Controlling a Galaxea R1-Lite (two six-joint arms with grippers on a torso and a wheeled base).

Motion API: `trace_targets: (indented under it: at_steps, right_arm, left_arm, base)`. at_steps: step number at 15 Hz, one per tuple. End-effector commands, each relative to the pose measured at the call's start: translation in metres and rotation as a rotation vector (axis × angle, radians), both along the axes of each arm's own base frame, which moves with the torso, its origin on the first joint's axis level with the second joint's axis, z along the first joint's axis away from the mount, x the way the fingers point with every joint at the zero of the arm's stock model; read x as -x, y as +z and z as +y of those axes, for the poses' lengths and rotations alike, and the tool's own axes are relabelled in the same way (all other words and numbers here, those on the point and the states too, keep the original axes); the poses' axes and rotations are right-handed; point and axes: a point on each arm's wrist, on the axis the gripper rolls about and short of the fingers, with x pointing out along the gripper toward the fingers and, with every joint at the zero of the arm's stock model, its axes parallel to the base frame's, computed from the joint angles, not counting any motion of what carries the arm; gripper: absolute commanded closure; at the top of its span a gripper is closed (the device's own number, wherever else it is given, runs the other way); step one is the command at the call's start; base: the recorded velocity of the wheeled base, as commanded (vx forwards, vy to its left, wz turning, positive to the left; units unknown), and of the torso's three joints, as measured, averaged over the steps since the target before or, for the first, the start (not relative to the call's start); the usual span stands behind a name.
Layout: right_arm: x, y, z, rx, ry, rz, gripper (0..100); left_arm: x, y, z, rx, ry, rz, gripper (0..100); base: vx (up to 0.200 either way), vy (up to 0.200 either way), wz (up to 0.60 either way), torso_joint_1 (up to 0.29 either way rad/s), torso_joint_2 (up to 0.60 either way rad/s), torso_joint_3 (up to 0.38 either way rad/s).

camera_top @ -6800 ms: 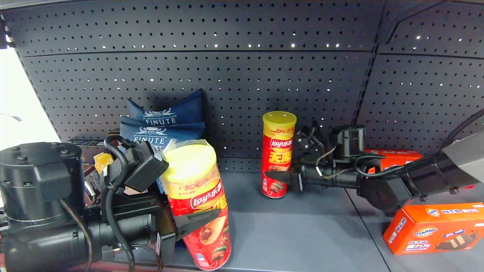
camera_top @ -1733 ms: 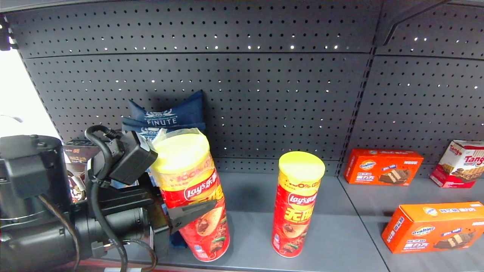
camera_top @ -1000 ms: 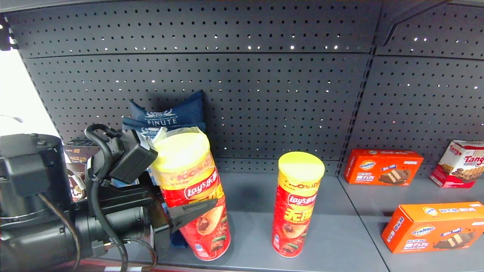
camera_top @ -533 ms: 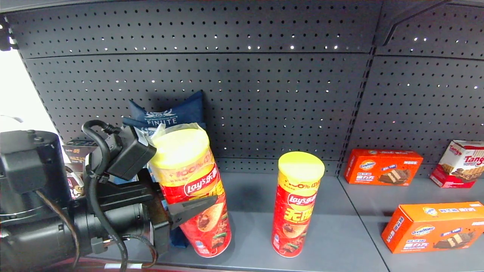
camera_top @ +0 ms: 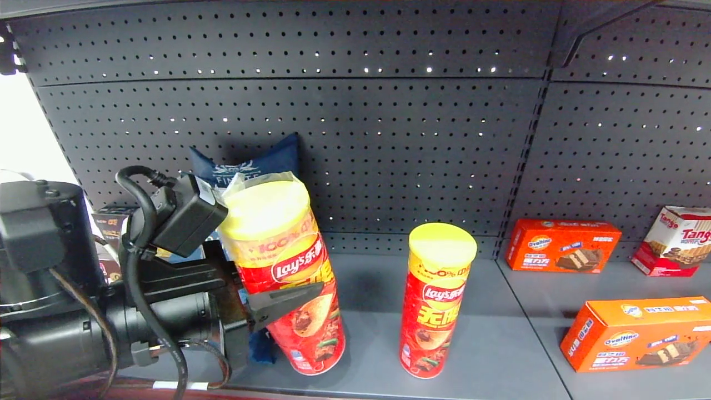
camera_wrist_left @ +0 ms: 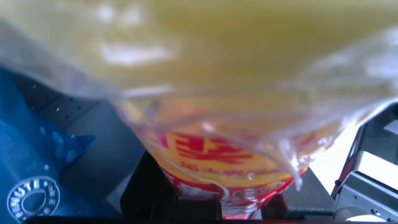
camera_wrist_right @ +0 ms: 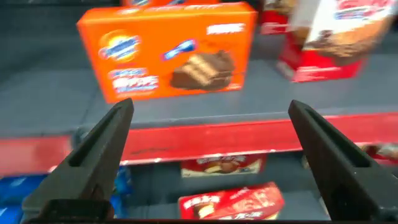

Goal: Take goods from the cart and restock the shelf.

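The left tool [camera_top: 284,303] is clamped around a tall red crisp can with a yellow plastic lid [camera_top: 278,244]. One black finger lies across the can's printed front. The can leans with its top toward the robot's left, and its base is low over the front of the grey metal shelf [camera_top: 489,344]; I cannot tell whether it touches. Its label shows a yellow band, a round red-and-yellow logo and a picture of crisps, and loose clear film sticks up at the lid. Just behind it stand dark blue pouches with white crest printing [camera_top: 250,161]. A second red can with a yellow lid [camera_top: 436,300] stands upright to the right, apart from the first. Farther right lie a rear orange wafer box [camera_top: 564,244], a front orange wafer box [camera_top: 639,333] and a white-and-red carton [camera_top: 680,239]. The right tool [camera_wrist_right: 208,162] is spread wide and holds nothing. It sits before the shelf's red front edge [camera_wrist_right: 205,140], facing the front orange wafer box.
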Motion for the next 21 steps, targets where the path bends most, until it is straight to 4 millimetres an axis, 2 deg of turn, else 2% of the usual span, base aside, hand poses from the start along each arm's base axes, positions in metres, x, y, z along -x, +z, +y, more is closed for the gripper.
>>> trace_targets:
  at_steps: [1,5,10,15,19,21]
  right_arm:
    - [-0.001,0.0,0.0,0.003,-0.013,-0.008,0]
    - [-0.002,-0.002,0.004,0.01,0.168,-0.004,0]
    - [-0.001,-0.007,0.003,-0.005,0.127,0.047,0]
    - [-0.001,-0.007,0.003,-0.011,0.126,0.047,0]
    - [-0.001,-0.007,0.003,-0.011,0.126,0.047,0]
    - [-0.001,-0.007,0.003,-0.011,0.126,0.047,0]
  left_arm:
    - [-0.006,-0.001,-0.003,-0.002,-0.012,0.011,100]
    - [-0.018,-0.006,-0.007,-0.008,-0.019,0.032,100]
    - [-0.033,-0.009,-0.01,-0.008,-0.029,0.046,100]
    - [-0.038,-0.014,-0.012,-0.019,-0.03,0.061,100]
    - [-0.062,-0.003,-0.012,0.01,-0.035,0.034,100]
    - [-0.065,-0.006,-0.012,0.013,-0.063,0.048,100]
  base:
    - [0.0,0.0,0.0,0.0,0.0,0.0]
    - [0.0,0.0,0.0,0.0,0.0,0.0]
    - [0.0,0.0,0.0,0.0,0.0,0.0]
    - [0.0,0.0,0.0,0.0,0.0,0.0]
    - [0.0,0.0,0.0,0.0,0.0,0.0]
    - [0.0,0.0,0.0,0.0,0.0,0.0]
